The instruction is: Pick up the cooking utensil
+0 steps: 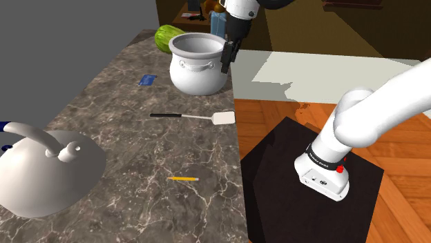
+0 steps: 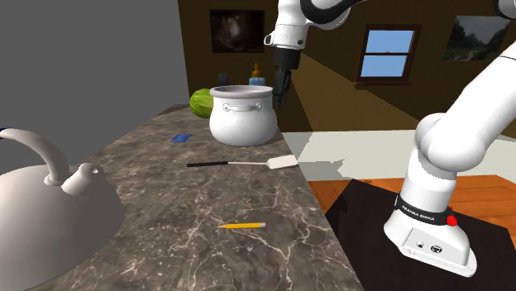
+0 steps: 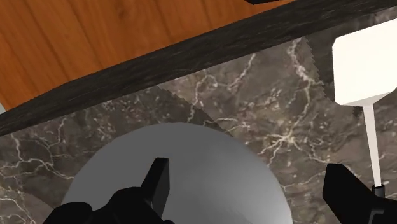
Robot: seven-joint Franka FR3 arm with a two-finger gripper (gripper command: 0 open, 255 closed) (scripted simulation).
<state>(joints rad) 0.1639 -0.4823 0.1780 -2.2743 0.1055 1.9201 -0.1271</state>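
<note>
The gripper [image 1: 226,61] hangs fingers-down just beside the rim of a white pot [image 1: 197,65], on the side of the pot nearest the desk's edge. Its two black fingers are spread apart with nothing between them. In the wrist view the gripper [image 3: 249,175] looks down on the pot's rounded wall [image 3: 178,159] directly beneath it.

The spatula [image 1: 193,117] lies flat on the marbled desk [image 1: 138,152], below the gripper and apart from it, on the stand's side of the pot. Its white blade [image 3: 362,67] sits out past one finger, near the desk's edge. Its thin shaft runs back from the blade to a black handle.

Farther from the gripper than the spatula lie a yellow pencil [image 1: 183,179] and a large white kettle [image 1: 41,169]. A watermelon [image 1: 166,38] sits beyond the pot.
</note>
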